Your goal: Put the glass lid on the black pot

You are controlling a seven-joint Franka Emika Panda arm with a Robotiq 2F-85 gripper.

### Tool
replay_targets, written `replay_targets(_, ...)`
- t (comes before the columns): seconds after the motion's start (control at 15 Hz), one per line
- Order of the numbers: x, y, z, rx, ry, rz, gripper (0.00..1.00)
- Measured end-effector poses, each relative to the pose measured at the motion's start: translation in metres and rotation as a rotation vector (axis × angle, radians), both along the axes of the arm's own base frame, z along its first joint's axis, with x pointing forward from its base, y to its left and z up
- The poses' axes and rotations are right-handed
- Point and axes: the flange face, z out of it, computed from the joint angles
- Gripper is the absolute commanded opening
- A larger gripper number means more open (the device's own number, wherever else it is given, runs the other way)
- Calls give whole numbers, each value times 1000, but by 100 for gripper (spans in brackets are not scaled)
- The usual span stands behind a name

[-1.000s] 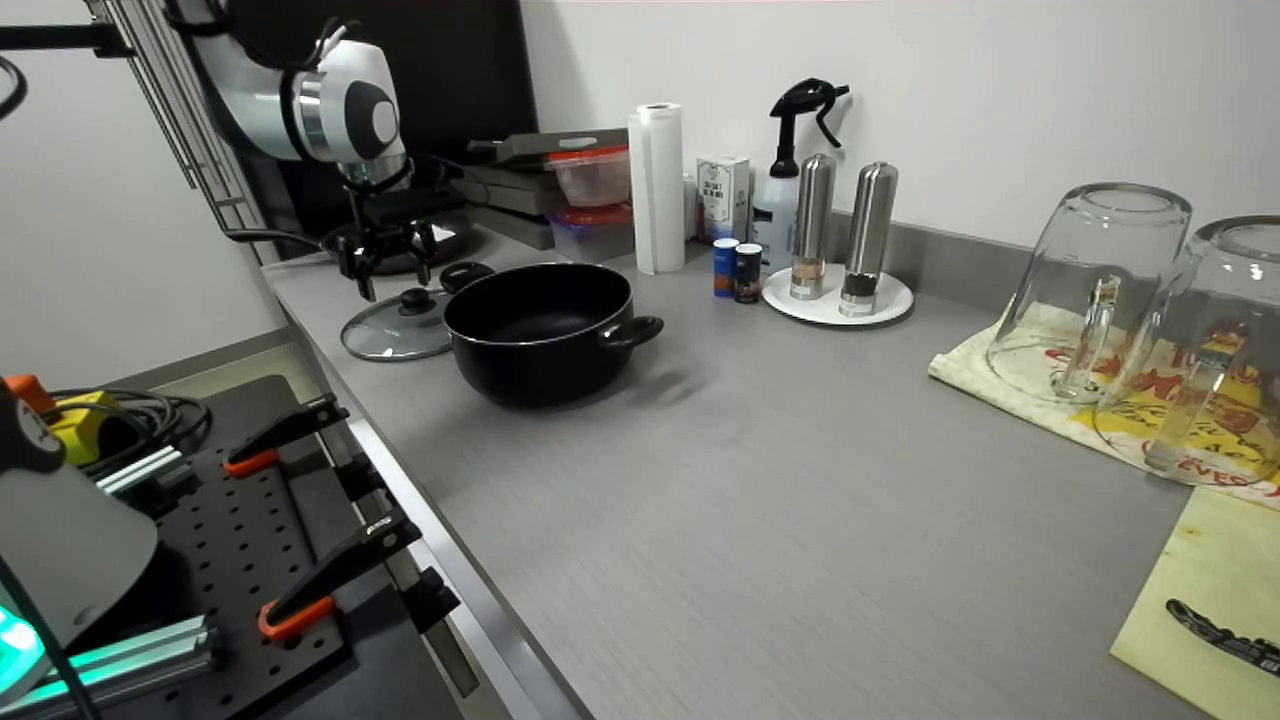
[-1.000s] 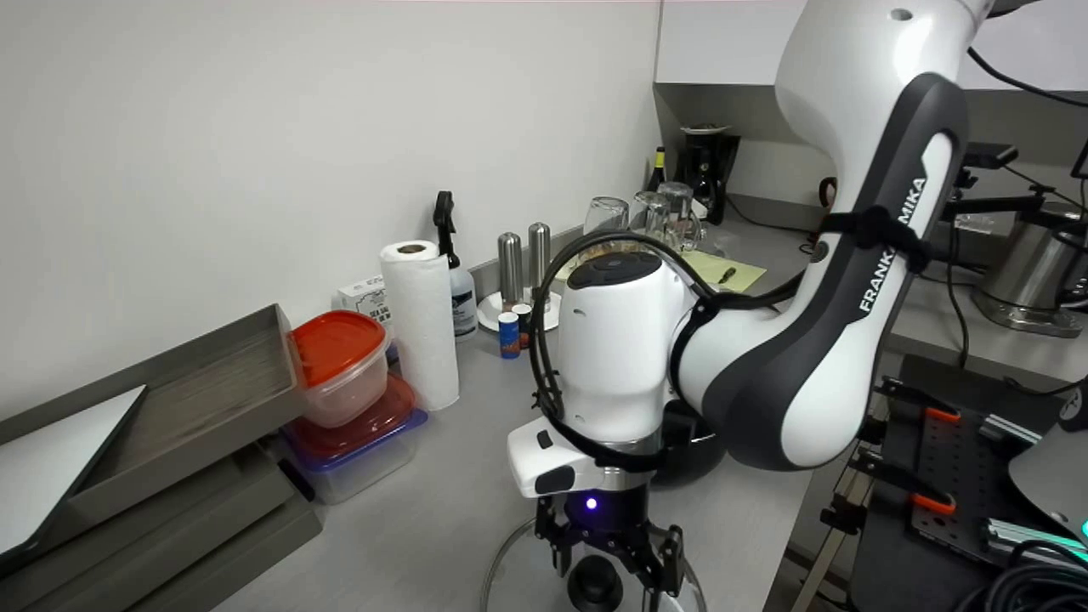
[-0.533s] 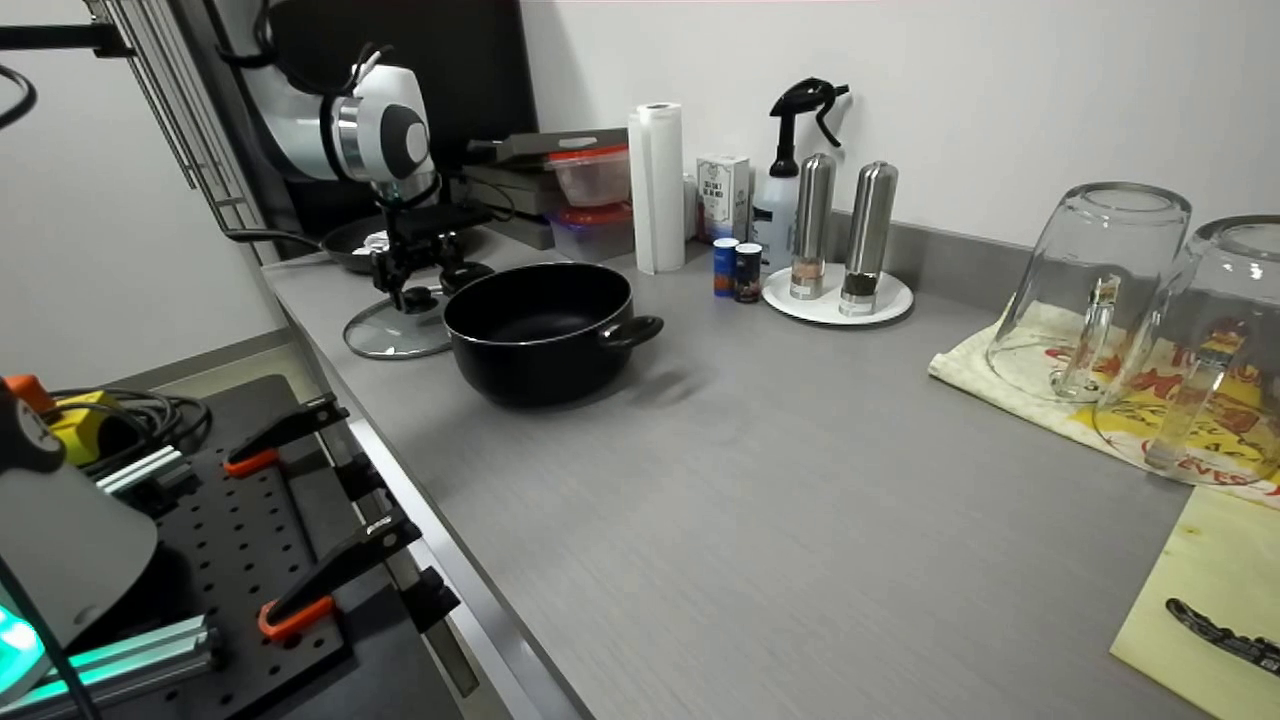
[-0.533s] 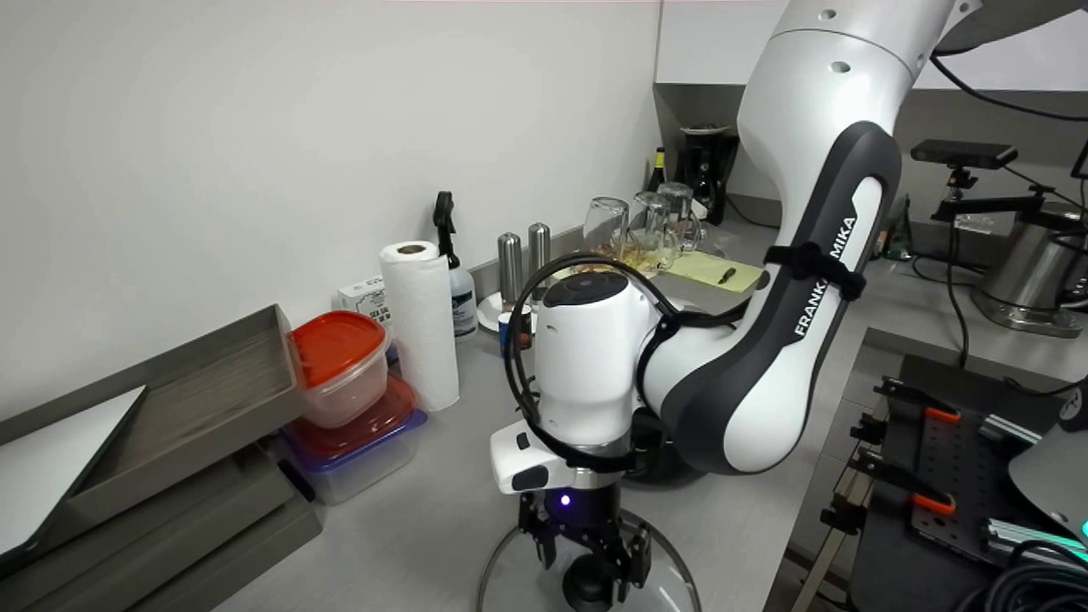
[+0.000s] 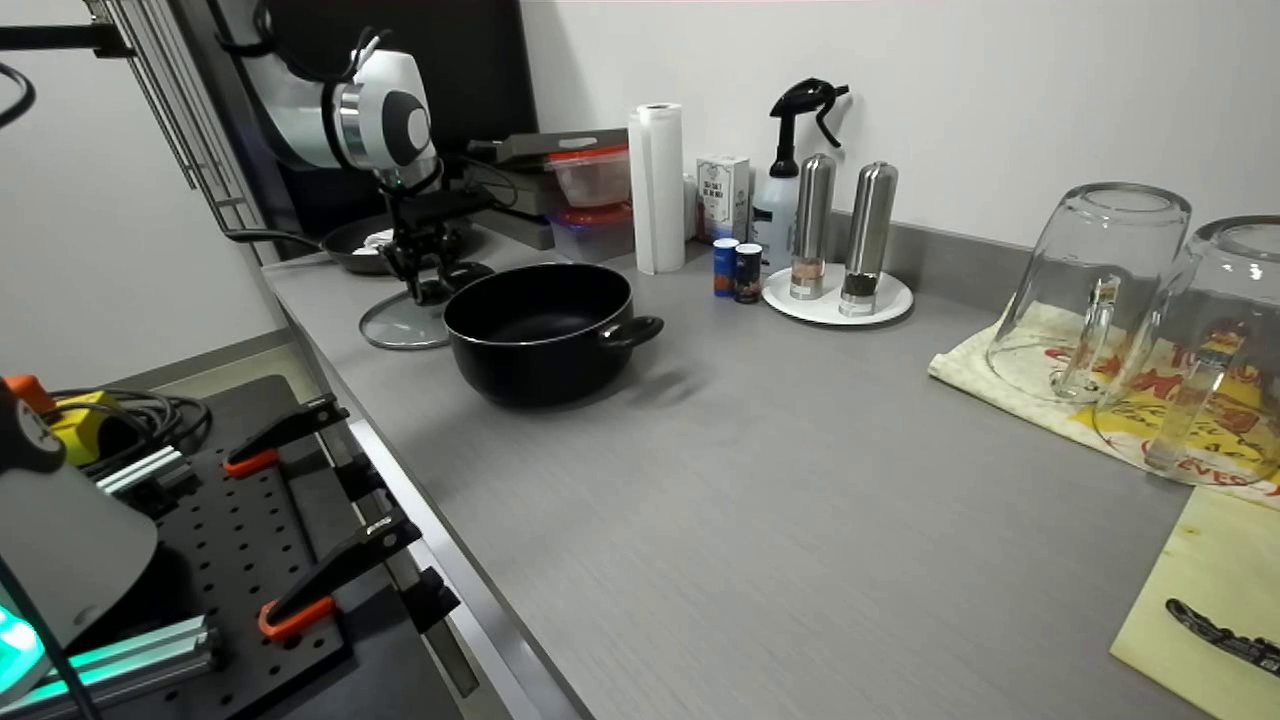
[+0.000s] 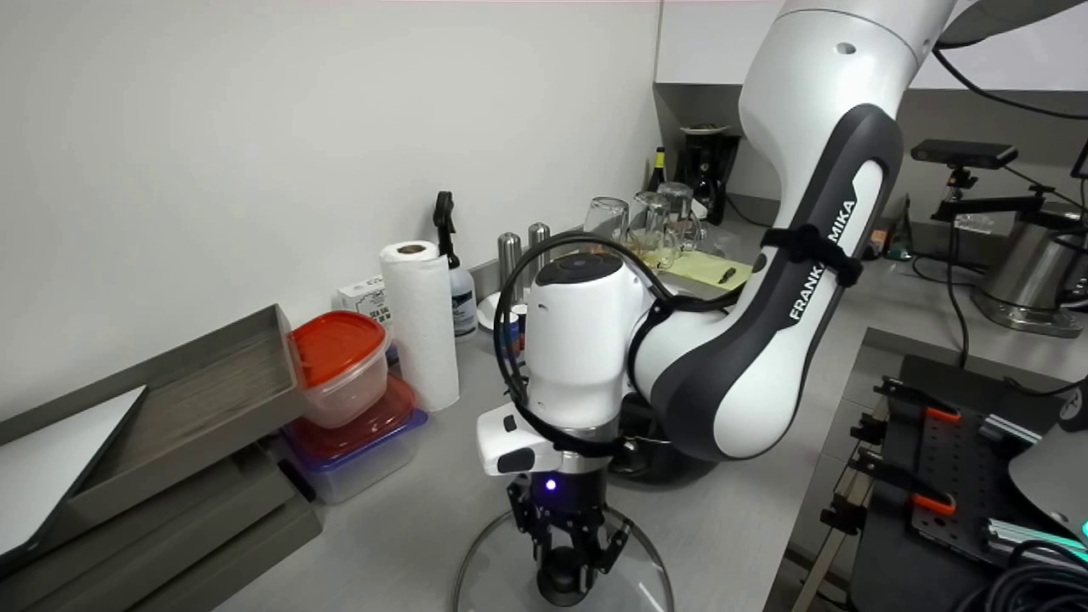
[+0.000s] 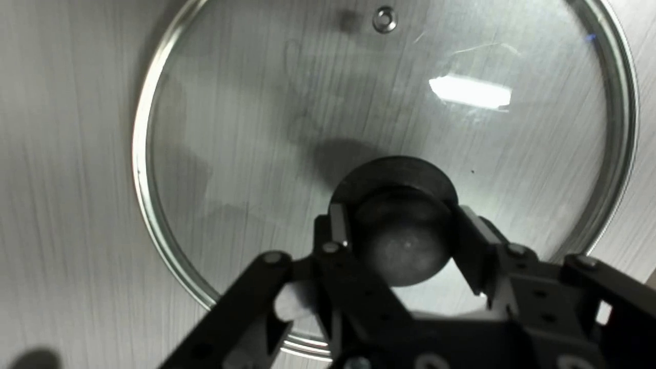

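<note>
The clear glass lid with its metal rim fills most of the wrist view. My gripper has its two fingers on either side of the lid's dark round knob, shut on it. Both exterior views show the lid under the gripper; whether it is clear of the counter I cannot tell. Right beside the lid is the black pot, uncovered, with a dark interior and two side handles. The arm partly hides the pot in an exterior view.
A frying pan lies behind the gripper. Plastic containers, a paper towel roll and grey trays line the wall side. Two metal grinders stand on a white plate. Upturned glass mugs stand farther along.
My gripper has come over to the knob and closed around it. Since half a second ago, gripper and lid have shifted slightly together, with the arm a little higher. The pot has stayed put.
</note>
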Motion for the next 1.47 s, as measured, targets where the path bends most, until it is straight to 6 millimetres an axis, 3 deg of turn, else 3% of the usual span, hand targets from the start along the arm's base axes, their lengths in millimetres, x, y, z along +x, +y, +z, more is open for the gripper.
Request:
replay_targets(0.27, 0, 1, 1, 4, -2, 0, 26)
replay_targets(0.47, -5, 11, 13, 20, -11, 18, 26)
replay_targets(1.0, -33, 57, 88, 73, -100, 102, 26)
replay_targets(1.2, -30, 56, 106, 63, -122, 88, 26)
replay_targets(1.47, -13, 34, 125, 21, -147, 17, 26)
